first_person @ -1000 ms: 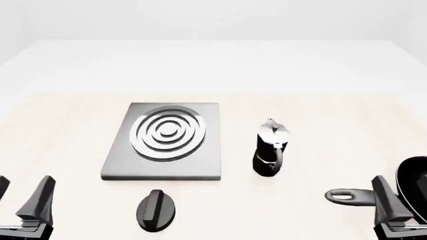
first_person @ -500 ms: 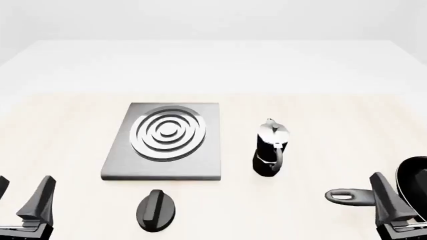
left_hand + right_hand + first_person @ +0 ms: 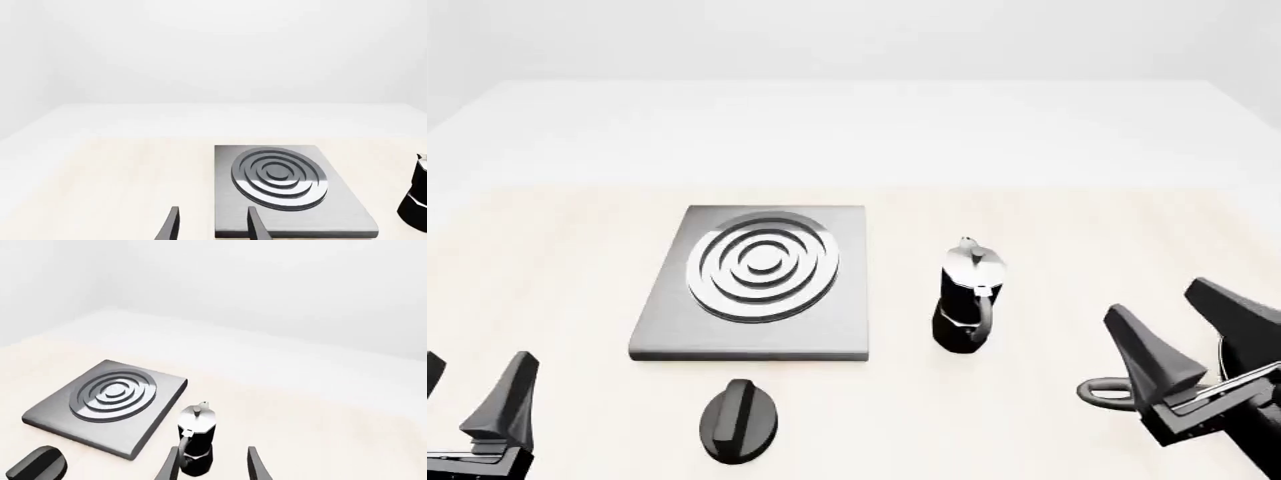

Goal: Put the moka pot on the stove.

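Observation:
The moka pot (image 3: 968,298), black with a silver lid, stands upright on the table just right of the stove (image 3: 847,322), a flat grey plate with a ring burner. My right gripper (image 3: 1152,297) is open and empty, tilted, to the right of the pot and nearer than it, apart from it. In the right wrist view the pot (image 3: 195,440) stands ahead of the open gripper (image 3: 213,452), toward one finger, with the stove (image 3: 120,436) beyond. My left gripper (image 3: 478,358) is open and empty at the near left. The left wrist view shows the open gripper (image 3: 213,212), the stove (image 3: 333,216) and the pot's edge (image 3: 417,200).
A black oval knob (image 3: 741,420) lies in front of the stove and also shows in the right wrist view (image 3: 37,465). A black frying pan's handle (image 3: 1101,392) pokes out under my right gripper; the pan itself is mostly hidden at the right edge.
My right gripper has risen and swung forward and left toward the moka pot, now tilted. The left gripper, pot and stove have not moved.

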You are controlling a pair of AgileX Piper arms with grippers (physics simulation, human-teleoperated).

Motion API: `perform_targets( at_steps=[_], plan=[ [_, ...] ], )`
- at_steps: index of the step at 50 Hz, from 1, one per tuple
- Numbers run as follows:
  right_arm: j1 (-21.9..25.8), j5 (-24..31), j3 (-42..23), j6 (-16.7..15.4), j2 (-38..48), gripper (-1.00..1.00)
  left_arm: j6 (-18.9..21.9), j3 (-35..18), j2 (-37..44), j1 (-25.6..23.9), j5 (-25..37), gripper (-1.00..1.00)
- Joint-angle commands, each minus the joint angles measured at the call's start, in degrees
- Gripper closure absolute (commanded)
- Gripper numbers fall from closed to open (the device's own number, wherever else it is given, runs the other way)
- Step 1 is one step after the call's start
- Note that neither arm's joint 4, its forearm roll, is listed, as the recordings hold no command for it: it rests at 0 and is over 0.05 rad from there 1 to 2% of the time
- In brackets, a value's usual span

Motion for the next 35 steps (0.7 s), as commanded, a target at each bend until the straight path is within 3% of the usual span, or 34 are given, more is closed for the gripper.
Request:
perform_targets(
  at_steps=[1, 35],
  plan=[
    [4.66, -4.46, -2.27, -1.1, 9.99, -1.0, 0.0, 0.0, 0.0, 0.0, 0.0, -1.0],
    [4.85, -16.62, 1.09, 1.2, 23.75, -1.0, 0.0, 0.0, 0.0, 0.0, 0.0, -1.0]
  ],
)
